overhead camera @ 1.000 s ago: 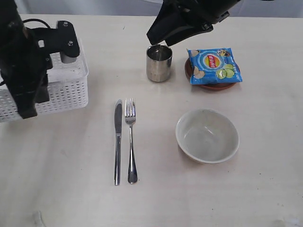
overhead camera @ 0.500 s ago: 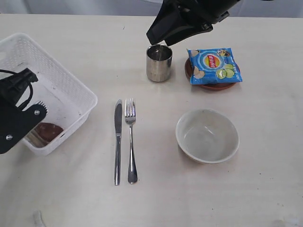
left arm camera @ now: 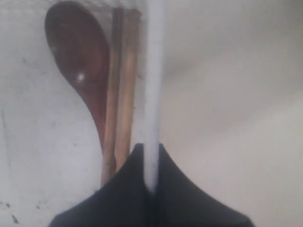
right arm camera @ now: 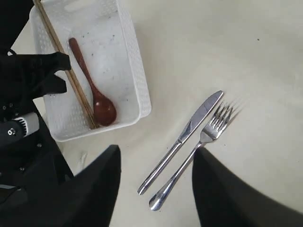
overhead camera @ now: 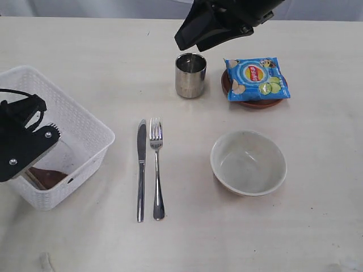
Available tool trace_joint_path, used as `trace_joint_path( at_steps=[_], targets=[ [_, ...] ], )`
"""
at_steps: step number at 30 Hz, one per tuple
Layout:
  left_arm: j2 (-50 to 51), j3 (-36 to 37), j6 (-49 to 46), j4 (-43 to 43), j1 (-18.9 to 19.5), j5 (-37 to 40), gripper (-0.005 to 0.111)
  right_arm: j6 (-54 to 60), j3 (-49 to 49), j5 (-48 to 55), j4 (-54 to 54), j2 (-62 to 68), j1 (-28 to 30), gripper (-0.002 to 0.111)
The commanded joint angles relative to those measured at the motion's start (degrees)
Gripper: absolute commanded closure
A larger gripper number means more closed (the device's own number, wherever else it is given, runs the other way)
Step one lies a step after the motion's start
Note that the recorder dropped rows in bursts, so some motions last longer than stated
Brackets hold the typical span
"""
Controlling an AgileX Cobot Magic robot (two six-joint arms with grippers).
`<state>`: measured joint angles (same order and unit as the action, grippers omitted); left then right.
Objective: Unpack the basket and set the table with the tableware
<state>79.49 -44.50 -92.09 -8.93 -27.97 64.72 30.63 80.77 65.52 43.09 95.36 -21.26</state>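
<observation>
The white basket (overhead camera: pixel 85 161) sits tilted at the table's (overhead camera: pixel 85 238) left. My left gripper (overhead camera: pixel 33 148) (left arm camera: pixel 150 152) is shut on the basket's rim (left arm camera: pixel 154 71). Inside lie the reddish-brown wooden spoon (left arm camera: pixel 78 52) (right arm camera: pixel 92 82) and the wooden chopsticks (left arm camera: pixel 122 94) (right arm camera: pixel 61 52). Knife (overhead camera: pixel 140 170) and fork (overhead camera: pixel 156 170) lie side by side mid-table. The steel cup (overhead camera: pixel 190 75) stands behind them, the cream bowl (overhead camera: pixel 248 162) to the right. My right gripper (overhead camera: pixel 187 41) (right arm camera: pixel 156 161) hangs open and empty above the cup.
A blue chip bag (overhead camera: pixel 256 78) rests on the reddish-brown plate (overhead camera: pixel 252 103) at the back right, beside the cup. The right arm's dark body fills the top middle of the exterior view.
The left gripper has carried the basket from the back left toward the front left and turned and tilted it. The right arm has barely moved.
</observation>
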Motion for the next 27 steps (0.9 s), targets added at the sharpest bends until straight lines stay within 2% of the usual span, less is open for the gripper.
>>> trace_joint_path(
  at_steps=[1,6,13,21,27],
  targets=[
    [3.33,-0.58,1.51,3.53,-0.34,5.25,0.107,1.39,-1.64,-1.24,0.52,-0.37,-0.19,0.062],
    [5.10,-3.60,3.33,4.05,-0.34,5.25,0.107,2.18,-3.42,-2.33,1.08,-0.37,-0.19,0.062],
    [4.85,-14.38,4.77,15.82,-0.34,5.25,0.107,3.62,-3.57,-2.64,3.25,-0.37,-0.19,0.062],
    [5.84,-12.52,10.89,13.42,-0.34,5.25,0.107,3.84,-3.57,-2.11,3.25,-0.37,-0.19,0.062],
    [5.97,-11.88,11.02,11.74,-0.34,5.25,0.107,3.84,-3.57,-2.51,3.35,-0.37,-0.19,0.062]
  ],
)
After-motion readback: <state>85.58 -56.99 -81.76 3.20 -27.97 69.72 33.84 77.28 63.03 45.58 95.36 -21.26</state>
